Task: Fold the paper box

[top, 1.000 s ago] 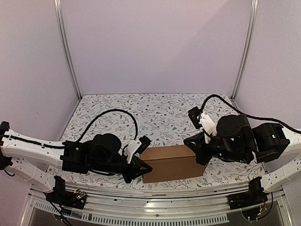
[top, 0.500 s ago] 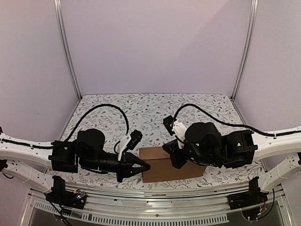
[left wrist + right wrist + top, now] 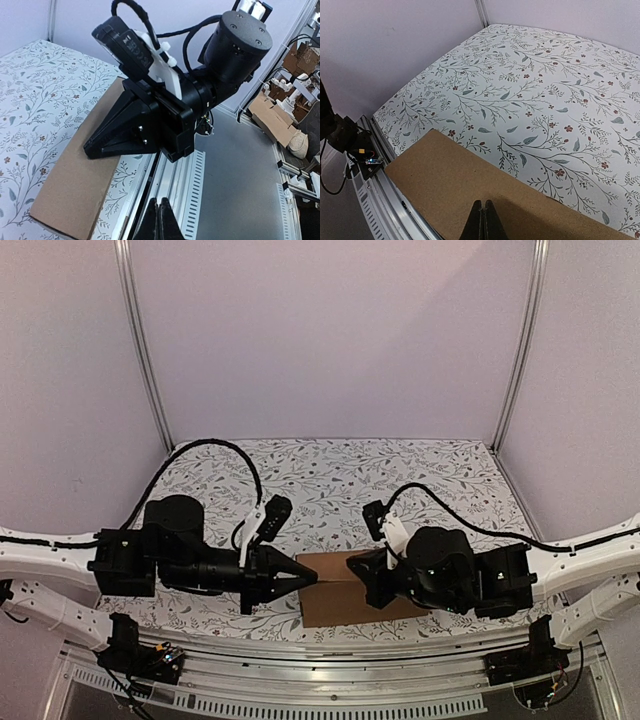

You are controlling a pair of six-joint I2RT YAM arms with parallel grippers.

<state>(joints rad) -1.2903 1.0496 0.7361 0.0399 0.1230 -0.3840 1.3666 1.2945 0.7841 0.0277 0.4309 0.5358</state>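
You've got one paper box (image 3: 340, 602) in play: plain brown cardboard, matte and slightly grainy. It reads as a flat-topped rectangular carton with clean straight edges. It sits at the near edge of the table, centred between the two arms, its long side running along the ribbed metal rail (image 3: 320, 672).

Two arms, two claws, two fingers each. Your left gripper (image 3: 315, 580) has its fingers pressed together into a black point with nothing between them. From above, the tip overlaps the box's left end; whether it touches, you can't tell. Your right gripper (image 3: 482, 220) is pressed tight too, gripping nothing. It hangs over the box's top face near the middle, and contact there is unclear as well.

Under it all lies one tablecloth (image 3: 330, 480), white with grey-green leafy sprigs and small red blossoms. Two black cables (image 3: 215, 446) arc up, one from each wrist.
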